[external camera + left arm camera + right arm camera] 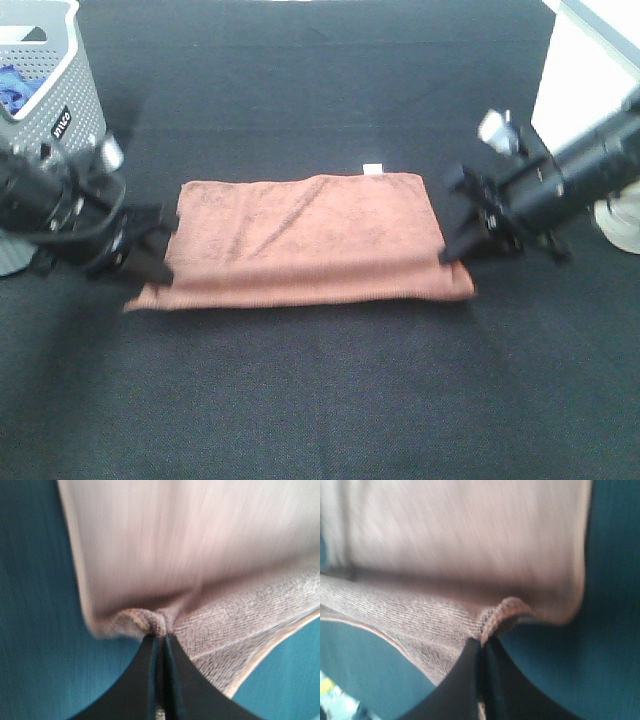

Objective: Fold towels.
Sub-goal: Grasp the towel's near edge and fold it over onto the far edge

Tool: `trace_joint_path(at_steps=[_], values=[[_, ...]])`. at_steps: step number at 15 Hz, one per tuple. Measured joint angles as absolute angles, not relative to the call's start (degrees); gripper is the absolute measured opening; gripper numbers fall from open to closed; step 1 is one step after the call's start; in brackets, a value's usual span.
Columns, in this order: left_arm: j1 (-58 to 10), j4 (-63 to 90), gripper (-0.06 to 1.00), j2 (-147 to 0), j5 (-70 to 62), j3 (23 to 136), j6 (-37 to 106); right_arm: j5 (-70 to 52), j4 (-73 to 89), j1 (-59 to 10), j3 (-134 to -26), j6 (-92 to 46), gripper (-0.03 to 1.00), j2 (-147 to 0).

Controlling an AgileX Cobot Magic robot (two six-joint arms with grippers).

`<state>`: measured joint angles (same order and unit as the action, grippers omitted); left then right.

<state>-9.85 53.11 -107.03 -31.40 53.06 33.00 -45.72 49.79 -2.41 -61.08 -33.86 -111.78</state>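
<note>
Lying on the black tabletop point(320, 400), the towel point(300, 235) runs lengthwise left to right; a grey basket point(70, 95) at far left holds a blue cloth point(14, 88). Left wrist: the left fingers point(140, 680) clench the towel's bunched edge. Right wrist: the right fingers point(462, 680) pinch its opposite edge.

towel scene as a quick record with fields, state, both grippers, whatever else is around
towel: reddish-brown, still mostly spread on the black table, near edge lifted
tag: white, on the towel's far edge
left gripper: shut on the towel's left end
right gripper: shut on the towel's right end
basket: grey, far left corner, blue cloth inside
</note>
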Motion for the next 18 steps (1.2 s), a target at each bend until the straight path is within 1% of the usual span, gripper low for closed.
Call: trace_joint_path(at_steps=[1, 5, 9, 12, 15, 16, 18], values=[[-9.9, 53.1, 0.01, -107.0, -31.4, 53.1, 33.0, -45.7, 49.8, -2.4, -61.1, -33.9, 0.0, -111.8], [-9.9, 53.6, 0.01, -107.1, -26.5, 62.2, 33.0, -47.1, 49.8, -2.4, -78.0, -33.5, 0.0, -118.9], [-9.9, 53.6, 0.01, -112.5, -25.0, 69.8, 33.0, -47.7, 49.2, -2.4, -90.0, -31.2, 0.0, -126.0], [-9.9, 53.3, 0.01, -118.6, -23.3, 75.1, 33.1, -47.7, 49.0, -2.4, -96.8, -30.2, 0.0, -131.2], [-9.9, 53.2, 0.02, -120.8, -23.0, 77.6, 33.1, -47.6, 49.0, -2.4, -98.8, -30.2, 0.01, -133.8], [-9.9, 53.2, 0.04, -121.9, -22.9, 78.6, 33.1, -47.4, 48.8, -2.4, -99.2, -30.2, 0.05, -134.6], [-9.9, 53.2, 0.29, -122.7, -22.2, 79.9, 33.1, -46.1, 48.6, -2.4, -99.3, -30.2, 0.34, -135.2]])
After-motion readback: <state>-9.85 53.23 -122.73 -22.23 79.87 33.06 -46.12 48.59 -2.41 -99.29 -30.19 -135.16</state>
